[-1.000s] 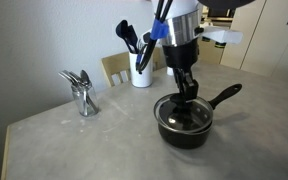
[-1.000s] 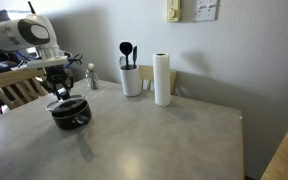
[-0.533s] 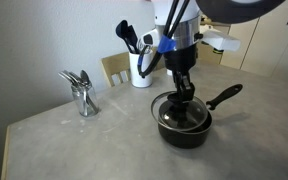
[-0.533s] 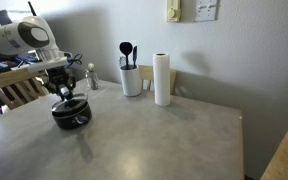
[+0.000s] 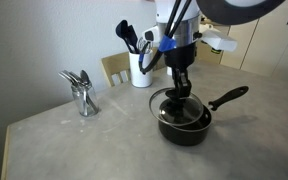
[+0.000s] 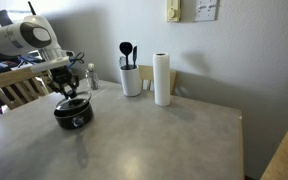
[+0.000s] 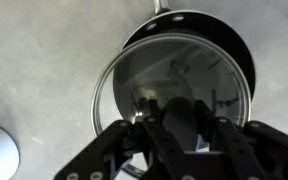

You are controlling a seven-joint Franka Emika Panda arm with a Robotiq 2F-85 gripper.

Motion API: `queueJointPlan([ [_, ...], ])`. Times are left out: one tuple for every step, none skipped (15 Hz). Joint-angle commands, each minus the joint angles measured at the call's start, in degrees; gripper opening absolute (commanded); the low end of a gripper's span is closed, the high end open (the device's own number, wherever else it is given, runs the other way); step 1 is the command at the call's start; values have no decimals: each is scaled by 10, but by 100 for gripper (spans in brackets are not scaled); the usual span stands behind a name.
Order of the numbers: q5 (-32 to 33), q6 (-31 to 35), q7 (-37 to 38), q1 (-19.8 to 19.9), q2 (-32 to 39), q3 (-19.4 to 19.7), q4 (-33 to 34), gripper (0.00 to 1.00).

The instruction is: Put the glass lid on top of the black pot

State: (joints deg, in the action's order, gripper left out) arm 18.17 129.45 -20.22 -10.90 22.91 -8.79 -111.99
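Glass lid (image 7: 169, 75), clamped by its knob between the fingers (image 7: 189, 128) (the knob itself shows between them), hangs directly below them, offset from the black pot (image 7: 236, 37) beneath, so letting go now risks it tipping off the rim onto the worktop (image 5: 64, 150).

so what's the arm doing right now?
The arm's hand is shut on the middle of the glass lid, holding it over the black pot. In the wrist view the lid sits off-centre from the pot's rim, overhanging one side, so it does not look seated yet.
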Motion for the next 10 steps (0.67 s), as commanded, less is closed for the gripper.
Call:
queueJointPlan([
  [-5,9,33,0,-27,-2,-29,14],
  [-7,10,41,-1,-30,-3,-33,14],
  [-6,18,52,-2,-35,-4,-40,14],
  [-4,24,63,-4,-39,-4,-47,14],
  [-3,28,73,-5,-43,-4,-53,14],
  [-2,38,82,-5,-48,-5,-62,14],
  [-1,44,91,-6,-54,-5,-71,14],
  [0,49,97,-7,-58,-6,-77,14],
  [1,57,104,-8,-64,-5,-85,14],
  [1,65,107,-7,-70,-5,-94,14],
])
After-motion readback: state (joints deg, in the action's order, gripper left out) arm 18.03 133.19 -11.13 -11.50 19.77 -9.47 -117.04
